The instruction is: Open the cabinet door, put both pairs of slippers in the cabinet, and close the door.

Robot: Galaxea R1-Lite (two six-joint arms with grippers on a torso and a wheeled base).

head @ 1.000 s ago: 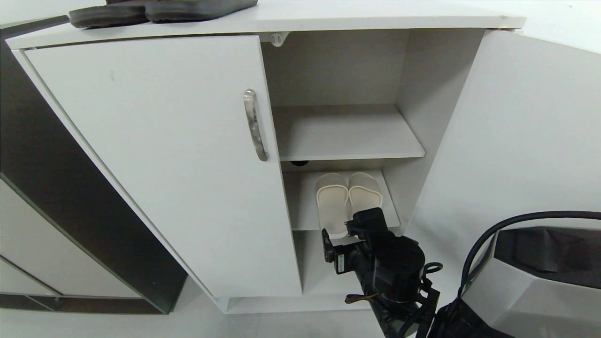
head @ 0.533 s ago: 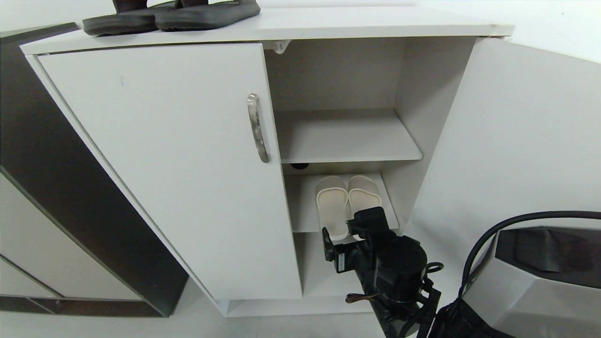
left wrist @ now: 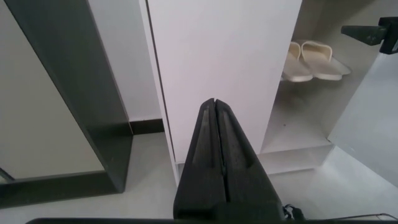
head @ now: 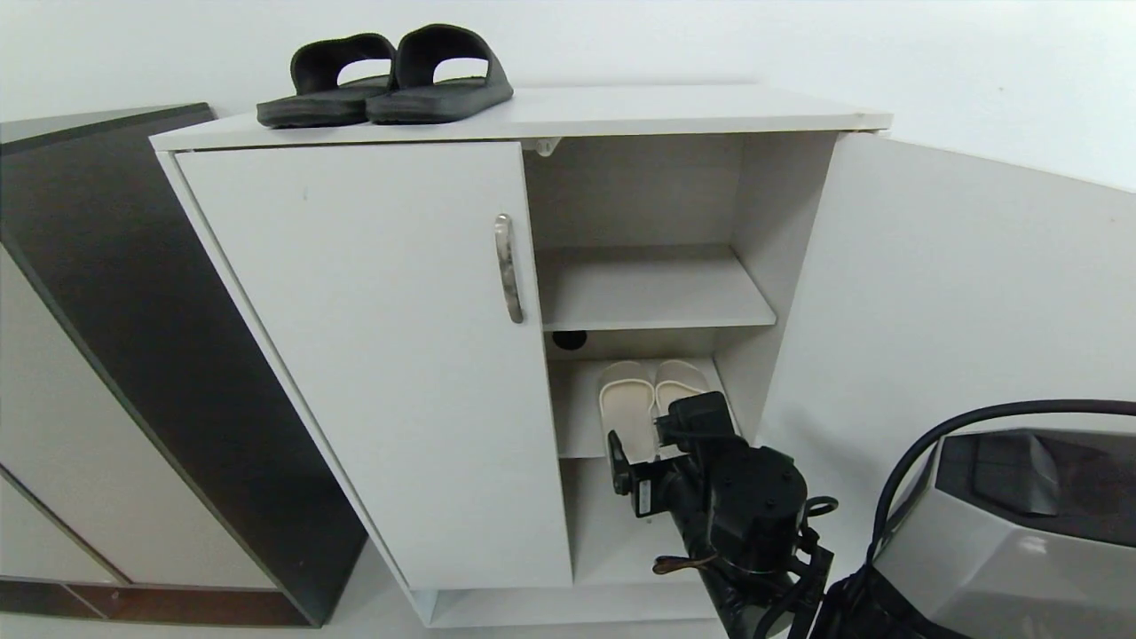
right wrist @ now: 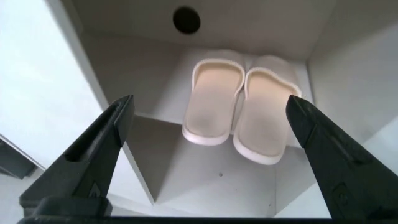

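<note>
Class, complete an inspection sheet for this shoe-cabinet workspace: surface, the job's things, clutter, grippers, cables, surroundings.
Surface: white cabinet, with its right door swung open and its left door shut.
Job's things: black slippers on the cabinet top; cream slippers side by side on the middle shelf inside.
Clutter: nothing seen.
Grippers: right gripper open, in front of the cream slippers, not touching them; left gripper shut, low before the left door.
Cables: black cable arching at the robot's right.
Surroundings: dark panel left of the cabinet; white wall behind.
</note>
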